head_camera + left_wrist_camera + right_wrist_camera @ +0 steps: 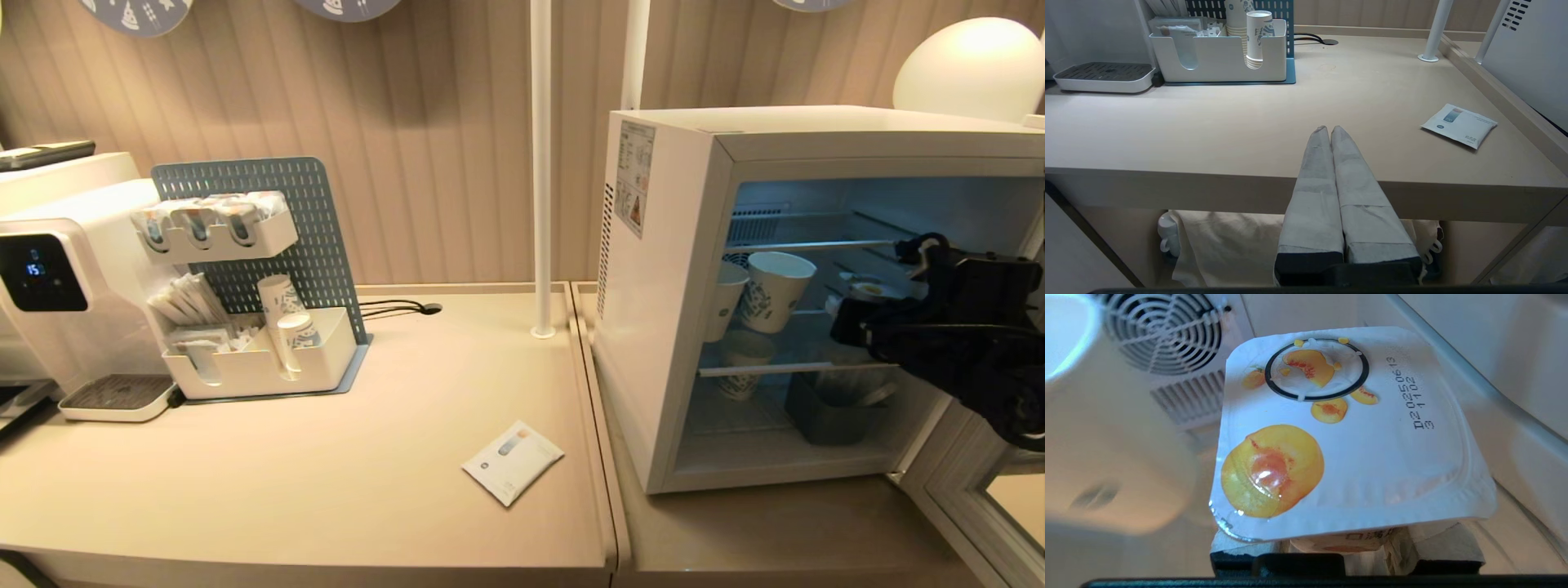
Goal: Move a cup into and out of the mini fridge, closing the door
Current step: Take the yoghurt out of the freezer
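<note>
Inside, the right claw (1347, 549) clamps the cup (1347, 433), peach-printed white foil top.

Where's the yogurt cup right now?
The cup sits inside the open mini fridge at the middle glass shelf, right of two paper cups, between the fingers of the right gripper.

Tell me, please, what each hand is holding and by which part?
The right hand grips the cup by its body, under the lid rim, inside the fridge. The left hand is shut on nothing.
</note>
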Controlling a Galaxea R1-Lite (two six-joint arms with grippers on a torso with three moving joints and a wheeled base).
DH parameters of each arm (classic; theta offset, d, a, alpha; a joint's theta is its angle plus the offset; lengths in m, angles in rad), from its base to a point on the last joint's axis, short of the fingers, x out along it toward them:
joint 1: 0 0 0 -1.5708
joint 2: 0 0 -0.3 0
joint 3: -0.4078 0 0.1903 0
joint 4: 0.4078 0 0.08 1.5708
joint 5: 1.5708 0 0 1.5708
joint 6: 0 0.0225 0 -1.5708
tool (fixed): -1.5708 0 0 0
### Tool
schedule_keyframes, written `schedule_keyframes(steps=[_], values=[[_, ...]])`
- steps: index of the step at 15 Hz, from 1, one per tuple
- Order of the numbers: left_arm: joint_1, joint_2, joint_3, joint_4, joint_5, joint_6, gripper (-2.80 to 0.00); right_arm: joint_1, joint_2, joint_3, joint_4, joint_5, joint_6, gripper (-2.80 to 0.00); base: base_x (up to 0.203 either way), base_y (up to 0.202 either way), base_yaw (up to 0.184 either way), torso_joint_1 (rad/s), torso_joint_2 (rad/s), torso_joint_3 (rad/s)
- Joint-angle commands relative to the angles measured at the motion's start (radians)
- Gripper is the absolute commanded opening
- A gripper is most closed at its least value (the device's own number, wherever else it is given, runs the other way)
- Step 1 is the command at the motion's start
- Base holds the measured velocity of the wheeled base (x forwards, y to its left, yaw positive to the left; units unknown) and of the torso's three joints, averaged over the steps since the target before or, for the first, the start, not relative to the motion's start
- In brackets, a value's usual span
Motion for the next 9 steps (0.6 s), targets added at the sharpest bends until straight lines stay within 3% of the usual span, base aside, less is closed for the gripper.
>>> schedule_keyframes(steps=[1,6,9], values=[[0.0,0.002,0.002,0.0,0.0,-0.001,-2.8,0.018,-0.099,0.069,-0.006,0.002,0.001,-2.8,0.0,0.0,0.0,0.0,0.0,0.0],[0.0,0.002,0.002,0.0,0.0,-0.001,-2.8,0.128,-0.412,0.282,0.026,-0.003,0.004,-2.8,0.0,0.0,0.0,0.0,0.0,0.0],[0.0,0.002,0.002,0.0,0.0,-0.001,-2.8,0.224,-0.736,0.318,0.226,-0.034,0.007,-2.8,0.0,0.0,0.0,0.0,0.0,0.0]])
